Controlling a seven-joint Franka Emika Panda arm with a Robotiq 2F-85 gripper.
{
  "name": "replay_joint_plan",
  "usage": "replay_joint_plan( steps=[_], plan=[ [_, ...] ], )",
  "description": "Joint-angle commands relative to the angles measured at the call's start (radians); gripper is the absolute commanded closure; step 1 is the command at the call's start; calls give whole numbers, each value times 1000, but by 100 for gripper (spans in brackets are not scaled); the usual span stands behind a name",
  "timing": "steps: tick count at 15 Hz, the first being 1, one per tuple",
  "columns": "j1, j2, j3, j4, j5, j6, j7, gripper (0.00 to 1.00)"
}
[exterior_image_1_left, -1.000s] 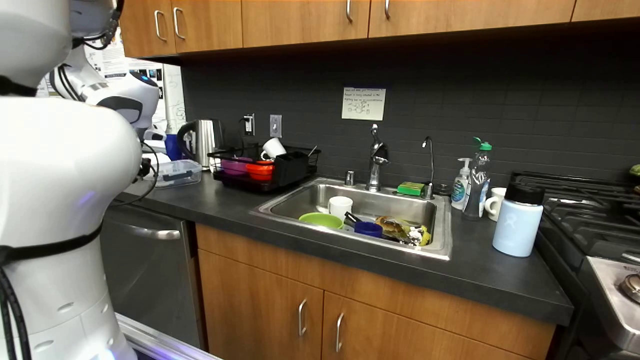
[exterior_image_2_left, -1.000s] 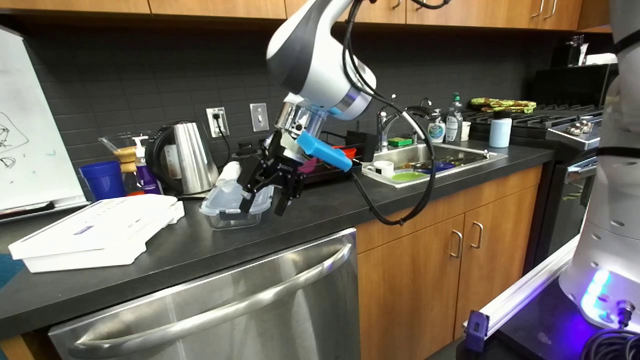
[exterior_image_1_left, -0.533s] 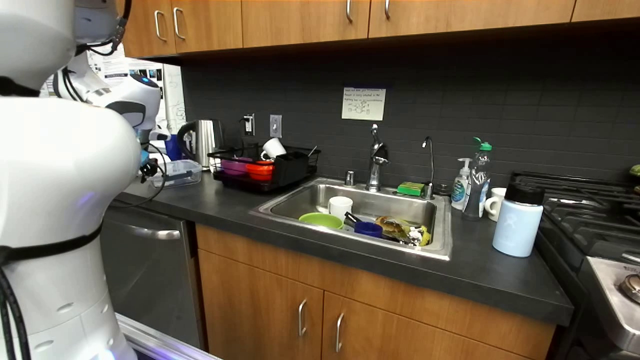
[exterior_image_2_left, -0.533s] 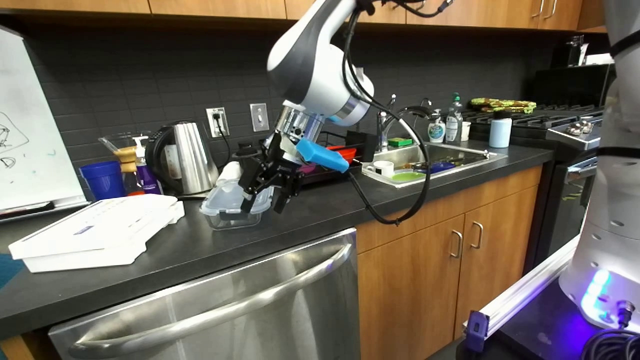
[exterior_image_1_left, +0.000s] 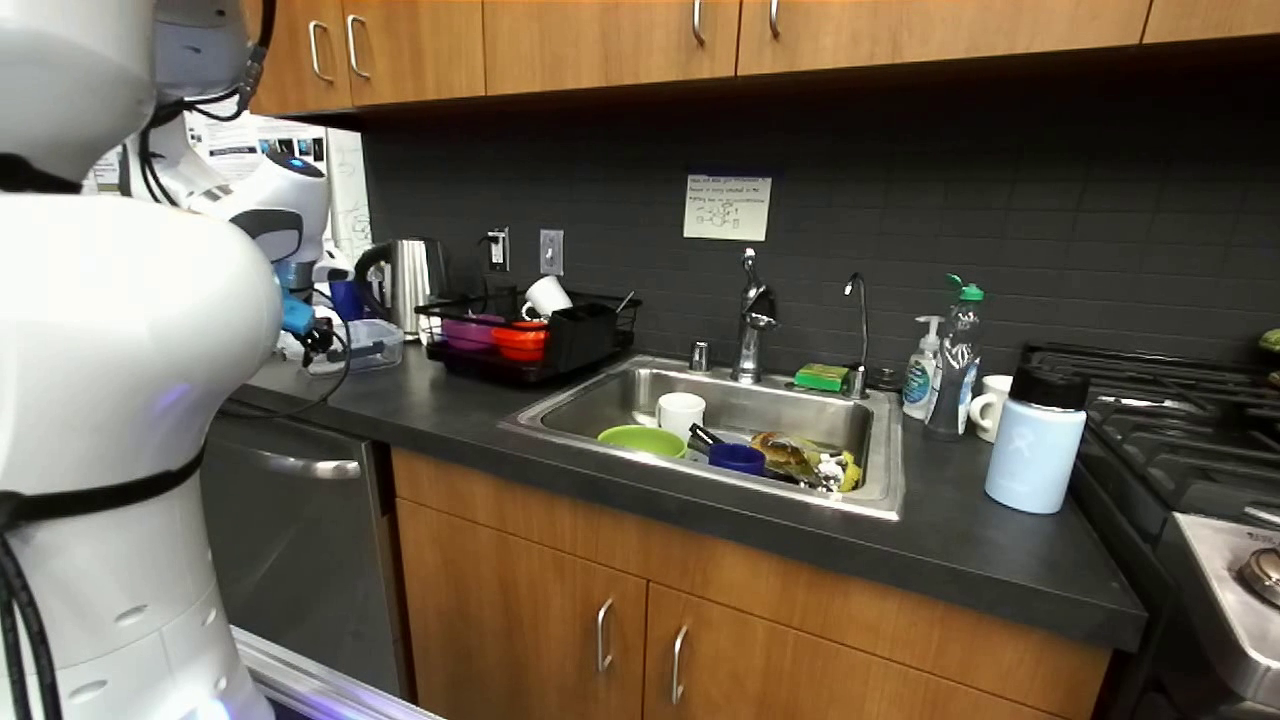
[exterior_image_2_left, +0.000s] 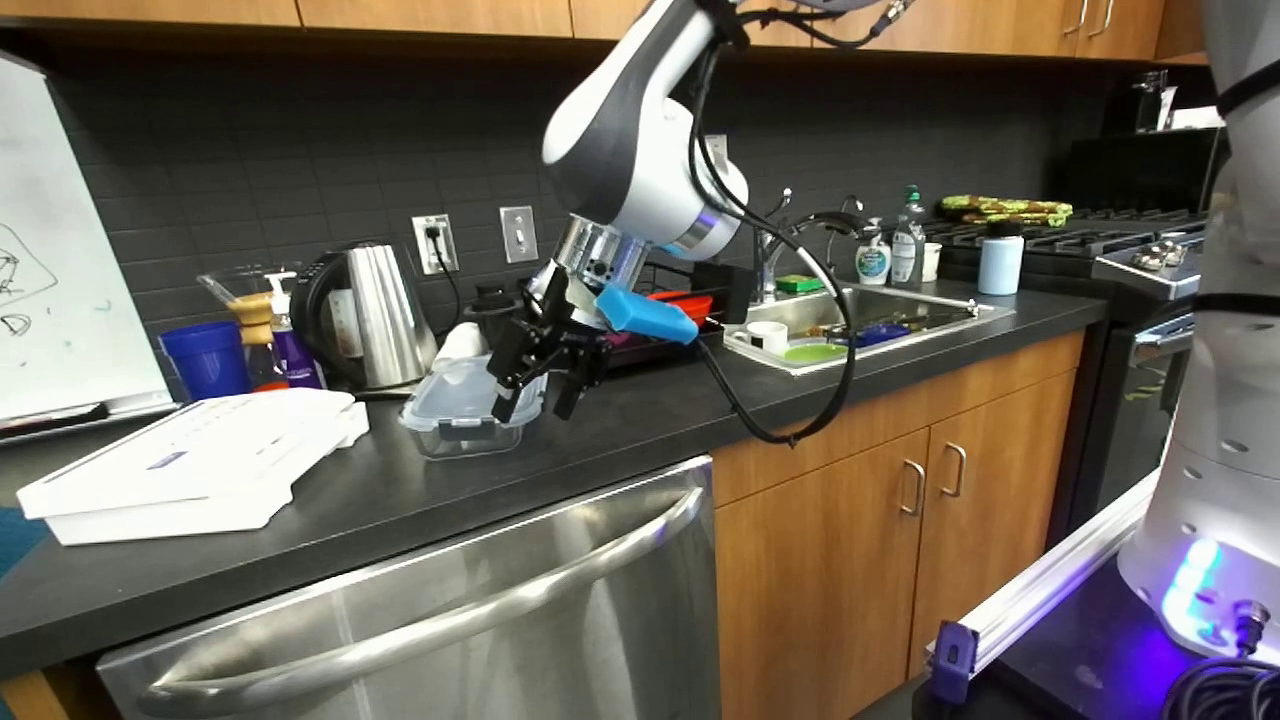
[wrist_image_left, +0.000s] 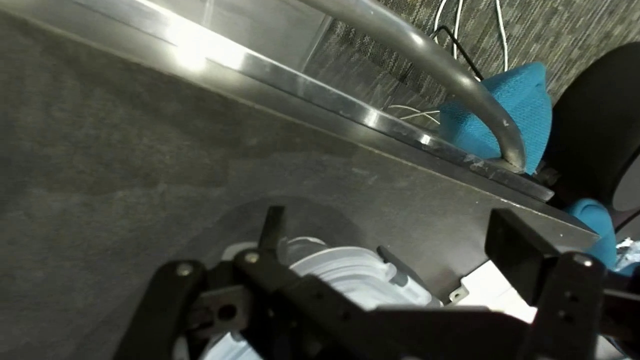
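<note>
My gripper (exterior_image_2_left: 535, 403) is black and hangs tilted above the counter, with its two fingers apart and nothing between them. A clear food container (exterior_image_2_left: 437, 412) with a translucent lid stands on the counter close to the fingers, partly behind them. In the wrist view the open fingers (wrist_image_left: 390, 225) stand wide apart, and the container's lid (wrist_image_left: 345, 272) shows between them, partly hidden by the gripper's links. I cannot tell whether a finger touches it. In an exterior view the gripper (exterior_image_1_left: 318, 340) is partly hidden by the arm, with the container (exterior_image_1_left: 378, 345) beside it.
A white flat box (exterior_image_2_left: 180, 460) lies left of the container. A steel kettle (exterior_image_2_left: 385, 315) and blue cup (exterior_image_2_left: 207, 362) stand behind. A dish rack (exterior_image_1_left: 575, 345) and sink (exterior_image_1_left: 890, 470) with dishes lie along the counter. The dishwasher handle (exterior_image_2_left: 440, 625) juts out below. A cable loops beside the arm.
The arm and gripper have shifted slightly to the right in one exterior view. More of the gripper shows from behind the arm. The fingers stay open; the container has not moved.
</note>
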Motion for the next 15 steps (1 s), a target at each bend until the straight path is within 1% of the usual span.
replay_joint_plan(
  steps=[1, 2, 3, 7, 11, 15],
  plan=[
    [23, 17, -33, 14, -55, 20, 46, 0],
    [28, 21, -39, 15, -69, 21, 59, 0],
    [-8, 30, -7, 14, -121, 29, 98, 0],
    [-9, 58, -13, 29, -271, 35, 218, 0],
    [12, 80, -33, 60, -410, 24, 324, 0],
    [8, 91, -39, 85, -479, 21, 378, 0]
  ],
)
